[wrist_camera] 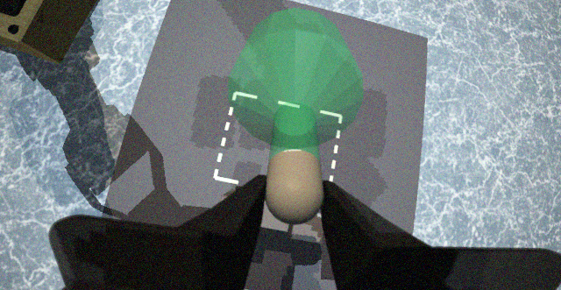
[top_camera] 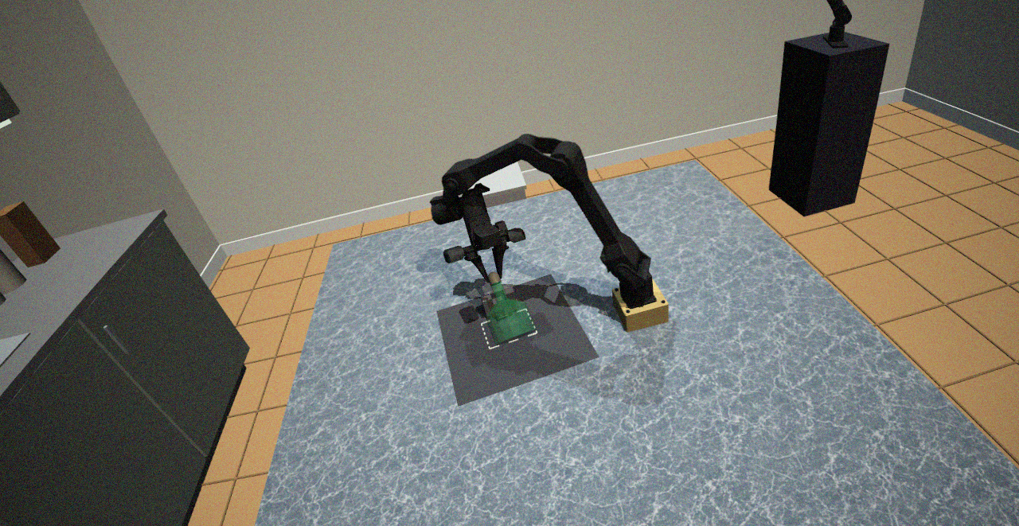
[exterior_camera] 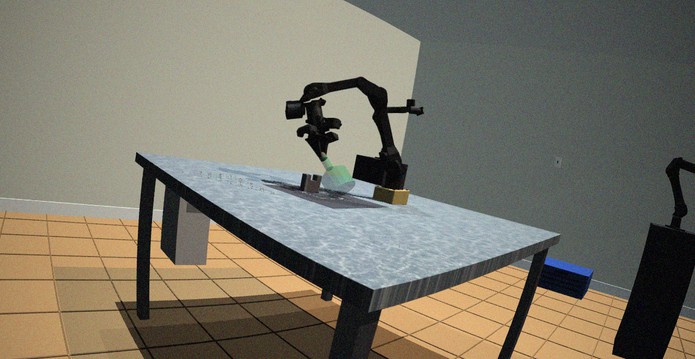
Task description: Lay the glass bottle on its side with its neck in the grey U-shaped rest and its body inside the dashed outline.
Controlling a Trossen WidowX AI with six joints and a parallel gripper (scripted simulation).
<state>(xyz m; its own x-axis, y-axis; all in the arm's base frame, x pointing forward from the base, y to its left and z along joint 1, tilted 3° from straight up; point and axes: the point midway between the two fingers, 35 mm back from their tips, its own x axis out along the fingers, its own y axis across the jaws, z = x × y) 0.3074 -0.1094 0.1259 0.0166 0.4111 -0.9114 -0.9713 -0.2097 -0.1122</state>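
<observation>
Bottle (top_camera: 509, 317) (exterior_camera: 337, 177) (wrist_camera: 295, 71): green, see-through glass with a tan stopper; tilted, neck up, neither upright nor lying on its side.
Bottle position: at the dark mat (top_camera: 523, 369) (exterior_camera: 357, 203) (wrist_camera: 175, 62), body overlapping the dashed outline (top_camera: 484, 336) (wrist_camera: 225, 133) in the top and wrist views; whether the base touches the mat cannot be told.
Stopper (top_camera: 494, 278) (exterior_camera: 323, 155) (wrist_camera: 294, 187): at the top of the neck, between the two fingertips.
Gripper (top_camera: 493, 278) (exterior_camera: 322, 154) (wrist_camera: 293, 186): fingers closed on the stopper end of the bottle, one on each side; not released.
Rest (exterior_camera: 310, 183): grey, U-shaped, standing on the mat near the bottle; slot facing up, neck not seated in it.
Arm (top_camera: 523, 149) (exterior_camera: 359, 83): bent over the table (top_camera: 399, 444) (exterior_camera: 340, 240) (wrist_camera: 482, 84), gripper end pointing down.
Arm mount (top_camera: 646, 319) (exterior_camera: 399, 197) (wrist_camera: 57, 31): yellow block on the table, beside the mat.
</observation>
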